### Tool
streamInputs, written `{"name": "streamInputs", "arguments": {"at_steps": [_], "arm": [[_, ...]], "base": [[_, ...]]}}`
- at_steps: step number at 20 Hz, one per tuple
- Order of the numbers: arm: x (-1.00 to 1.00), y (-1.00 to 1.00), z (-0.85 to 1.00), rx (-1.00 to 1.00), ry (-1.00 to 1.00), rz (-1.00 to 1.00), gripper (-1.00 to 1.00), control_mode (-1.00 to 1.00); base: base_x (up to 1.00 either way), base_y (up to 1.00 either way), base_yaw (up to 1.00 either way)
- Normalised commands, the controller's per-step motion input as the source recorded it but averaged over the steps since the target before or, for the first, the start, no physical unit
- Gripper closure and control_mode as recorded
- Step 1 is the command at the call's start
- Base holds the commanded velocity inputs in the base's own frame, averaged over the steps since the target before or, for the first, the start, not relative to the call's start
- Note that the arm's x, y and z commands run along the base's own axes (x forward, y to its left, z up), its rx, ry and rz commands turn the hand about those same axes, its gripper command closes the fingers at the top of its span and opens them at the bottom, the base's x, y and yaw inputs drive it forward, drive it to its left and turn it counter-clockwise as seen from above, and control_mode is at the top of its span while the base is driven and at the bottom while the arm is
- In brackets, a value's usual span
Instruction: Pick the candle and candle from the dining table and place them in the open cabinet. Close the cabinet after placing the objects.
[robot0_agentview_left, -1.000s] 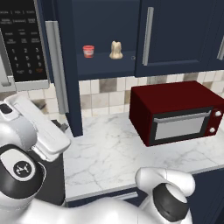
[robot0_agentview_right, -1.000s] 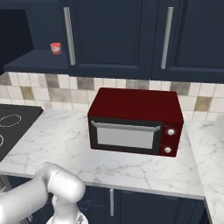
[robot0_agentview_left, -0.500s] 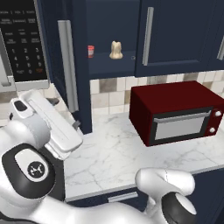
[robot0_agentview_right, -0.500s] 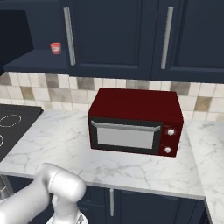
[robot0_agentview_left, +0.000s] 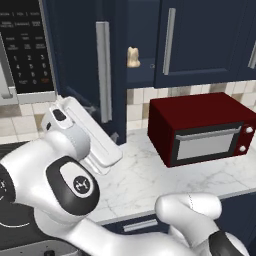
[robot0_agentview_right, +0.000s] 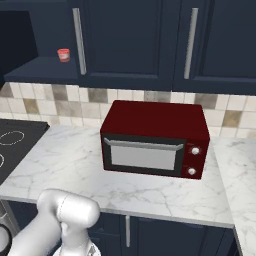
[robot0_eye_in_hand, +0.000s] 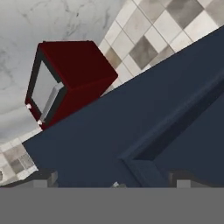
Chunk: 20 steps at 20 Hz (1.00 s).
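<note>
Cream candle: we see the short lumpy cream candle (robot0_agentview_left: 132, 57) standing on the shelf of the tall navy blue wall cabinet (robot0_agentview_left: 80, 65), in the gap beside its half-swung door.
Cabinet door: we find the flat navy door (robot0_agentview_left: 70, 75) with its long vertical silver bar handle (robot0_agentview_left: 103, 71) standing ajar, its outer face close before the hand camera.
Red cup: we spot a small red cup (robot0_agentview_right: 63, 55) on the same shelf, left of the closed doors.
Gripper: our gripper (robot0_eye_in_hand: 113, 178) is just against the door, its two fingertips (robot0_eye_in_hand: 46, 178) set wide apart with nothing between them.
Oven: we note a dark red countertop oven (robot0_agentview_right: 154, 138) on the white marble counter (robot0_agentview_right: 65, 165).
Stovetop: the black stovetop (robot0_agentview_right: 15, 145) lies at the counter's left.
</note>
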Motion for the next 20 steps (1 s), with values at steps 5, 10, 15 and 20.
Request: {"name": "streamInputs", "arguments": {"at_steps": [5,10,15,20], "arm": [[0.32,-0.65,0.0,0.0,-0.04,0.01,-1.0,-1.0],[0.36,-0.55,0.0,0.0,-0.07,0.09,-1.0,-1.0],[0.32,-0.55,0.0,0.0,-0.09,0.11,-1.0,-1.0],[0.44,-0.5,0.0,0.0,-0.02,0.08,-1.0,-1.0]], "base": [[0.0,0.0,0.0],[0.0,0.0,0.0],[0.0,0.0,0.0],[0.0,0.0,0.0]]}}
